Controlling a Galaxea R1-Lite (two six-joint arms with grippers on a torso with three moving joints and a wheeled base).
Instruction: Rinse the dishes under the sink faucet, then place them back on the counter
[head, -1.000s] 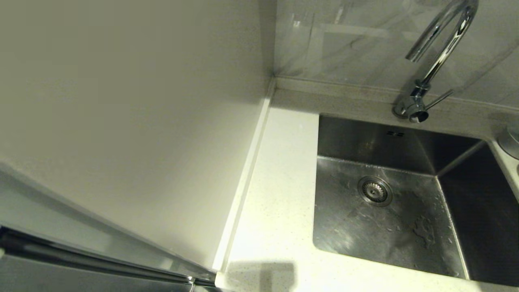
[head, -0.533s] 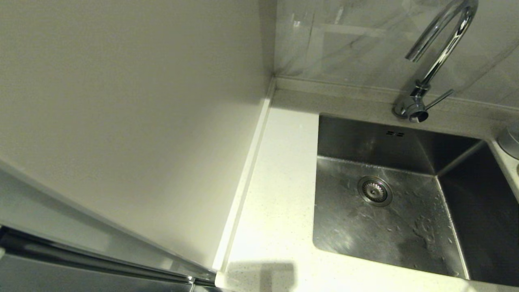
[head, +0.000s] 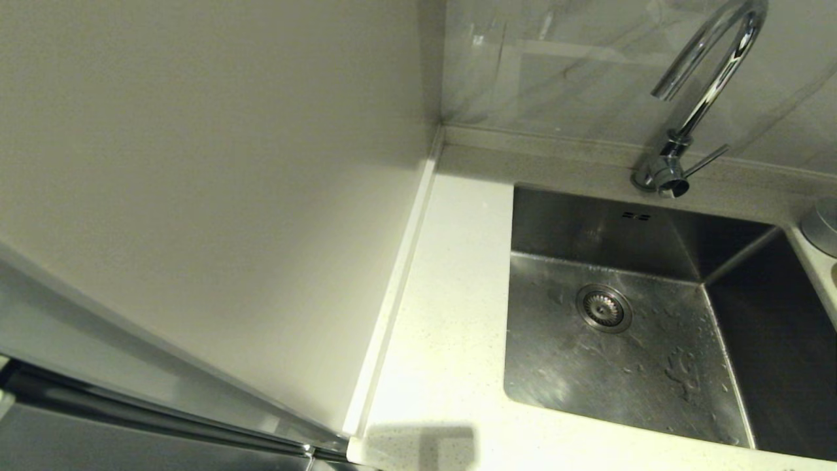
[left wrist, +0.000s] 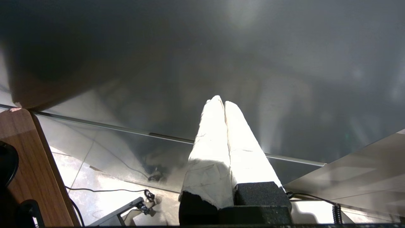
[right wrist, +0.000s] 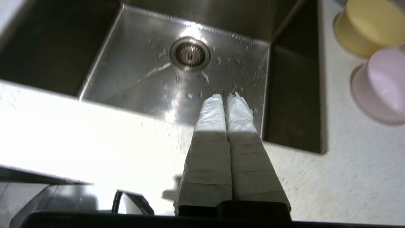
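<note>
Right wrist view: hovering over sink (right wrist: 133,79) edge, right pincer (right wrist: 227,96) pressed closed, empty; yellow bowl (right wrist: 367,27), pink bowl (right wrist: 379,85) sitting upside-down on surface (right wrist: 348,177).

Head view is dim and greenish, light falling on the counter (head: 451,340) front; a square shadow sits at its near edge. Faucet (head: 706,85) chrome shows streaky highlights. Sink (head: 608,366) floor has a soft glare patch. Right wrist view has counter blown out white, hot glare near the drain (right wrist: 190,53), bowls (right wrist: 376,85) slightly blurred. Left wrist view is murky, with overexposed wrapped fingers (left wrist: 218,136).
</note>
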